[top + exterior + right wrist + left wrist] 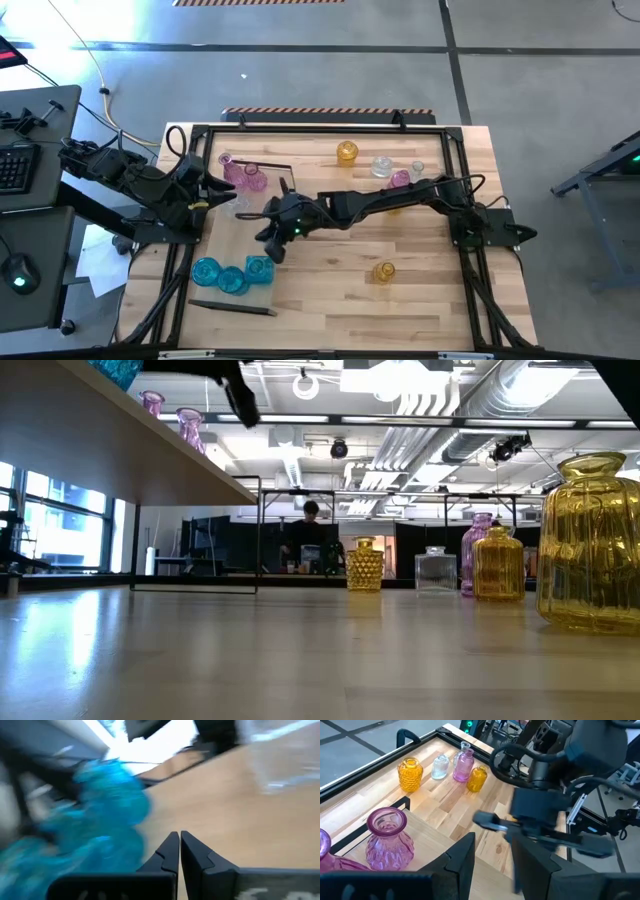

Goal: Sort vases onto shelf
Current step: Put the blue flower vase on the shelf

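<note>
Shelf point(240, 240): light-wood board on the left part of the table point(420, 290), running 12 to 6 o'clock in the high view. Stiff and flat, no give if glass comes down hard.

On the shelf: teal vases point(232, 274) grouped at the 6 o'clock end, pink vases point(243, 175) at the 12 o'clock end. Unsorted ones sit on the table at 12–1 o'clock: amber knobbly vase point(347, 152), clear bottle point(382, 166), pink bottle point(399, 179); one amber vase point(385, 271) stands alone at about 5 o'clock.

Handling, as I judge it: small glass, light, rigid, slick, brittle. Take each at the neck or the ribbed waist, light squeeze, set it down gently and keep it off its neighbours.

Right gripper point(179, 851) reaches across over the shelf middle, above the teal group; jaws fully closed, holding nothing.

Left gripper point(492, 865) at the shelf's 9 o'clock edge near the pink vases; jaws partly open, nothing between them.
</note>
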You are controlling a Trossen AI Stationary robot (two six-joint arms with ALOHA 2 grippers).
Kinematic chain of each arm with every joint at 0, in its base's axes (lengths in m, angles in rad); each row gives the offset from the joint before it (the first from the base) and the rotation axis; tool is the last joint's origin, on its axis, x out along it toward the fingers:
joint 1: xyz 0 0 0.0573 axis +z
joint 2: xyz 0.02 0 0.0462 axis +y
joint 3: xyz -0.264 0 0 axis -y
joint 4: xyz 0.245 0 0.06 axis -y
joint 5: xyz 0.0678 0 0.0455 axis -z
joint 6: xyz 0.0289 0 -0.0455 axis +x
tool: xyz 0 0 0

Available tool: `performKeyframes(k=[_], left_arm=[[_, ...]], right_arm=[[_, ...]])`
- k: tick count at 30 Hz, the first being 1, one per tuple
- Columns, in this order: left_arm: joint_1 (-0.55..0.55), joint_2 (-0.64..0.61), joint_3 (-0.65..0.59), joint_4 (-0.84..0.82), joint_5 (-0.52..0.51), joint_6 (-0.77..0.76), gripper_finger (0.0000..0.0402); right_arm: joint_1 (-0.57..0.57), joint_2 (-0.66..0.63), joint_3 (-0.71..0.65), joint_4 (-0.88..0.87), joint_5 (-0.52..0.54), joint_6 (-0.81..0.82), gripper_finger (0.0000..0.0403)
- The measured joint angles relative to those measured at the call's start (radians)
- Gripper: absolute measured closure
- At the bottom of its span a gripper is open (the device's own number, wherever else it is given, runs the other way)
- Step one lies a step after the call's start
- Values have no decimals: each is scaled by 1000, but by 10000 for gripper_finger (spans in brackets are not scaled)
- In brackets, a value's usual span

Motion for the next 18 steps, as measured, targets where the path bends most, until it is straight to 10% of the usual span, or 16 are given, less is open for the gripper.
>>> performKeyframes(k=[18], left_arm=[[0, 0, 0, -2, 11, 10, 282]], right_arm=[[97, -65, 0, -357, 450, 232, 403]])
